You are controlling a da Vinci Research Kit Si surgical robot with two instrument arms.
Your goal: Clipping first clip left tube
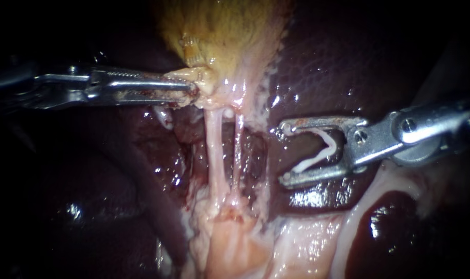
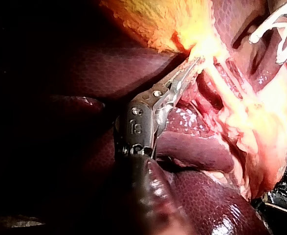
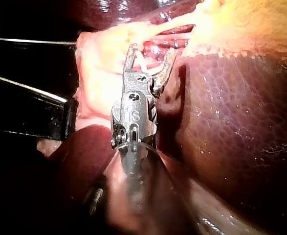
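The left tube (image 1: pixel 214 150) is the thicker of two pale strands running from the lower end of the yellow gallbladder (image 1: pixel 224 36) down to the fatty tissue below. It is stretched over a dark hollow in the liver (image 1: pixel 338 57), and the thinner right tube (image 1: pixel 238 144) lies just beside it. The left instrument (image 1: pixel 193 88) has its jaws clamped on the gallbladder where the tubes leave it, which appears to draw both strands taut. The right instrument (image 1: pixel 285 152) stands off to the right of the two tubes and touches neither. Its jaws are spread wide but carry a white clip (image 1: pixel 313 159) seated between them, bent open and touching both jaws.

The tube looks soft, wet and slippery, and thin enough to tear if dragged sideways. It seems to hold its line only because of the pull from above. The best place for the clip is probably the bare middle stretch, where a gap of dark liver separates it from its neighbour (the ends merge into fat and membrane). The right tube lies between the clip and its target, so the open jaws must pass over or round it and take in the left tube alone.
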